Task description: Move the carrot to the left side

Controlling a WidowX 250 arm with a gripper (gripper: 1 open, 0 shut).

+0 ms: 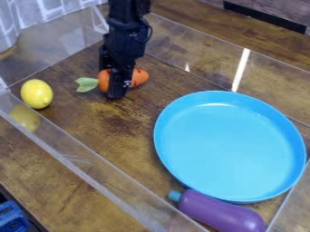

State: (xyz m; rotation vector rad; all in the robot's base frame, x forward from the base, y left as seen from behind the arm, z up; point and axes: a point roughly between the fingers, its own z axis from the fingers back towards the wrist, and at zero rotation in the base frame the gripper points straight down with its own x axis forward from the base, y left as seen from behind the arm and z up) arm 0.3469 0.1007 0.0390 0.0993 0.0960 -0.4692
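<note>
Gripping the carrot (125, 80) crosswise, my hand (115, 89) clamped shut on it, lemon (36, 92) farther left on the desk (109, 136).

I see the carrot (123, 80) between the gripper (116, 86) fingers at centre-left of the table (109, 136). The lemon (36, 93) lies to its left, near the clear wall (85, 168). The plate (227, 145) sits right of both, with the eggplant (222, 214) in front of it.

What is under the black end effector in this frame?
The small orange toy carrot, clamped in the shut end effector, its light green leafy top sticking out left. The carrot's middle is covered by the fingers; whether it touches the wooden table is unclear.
</note>
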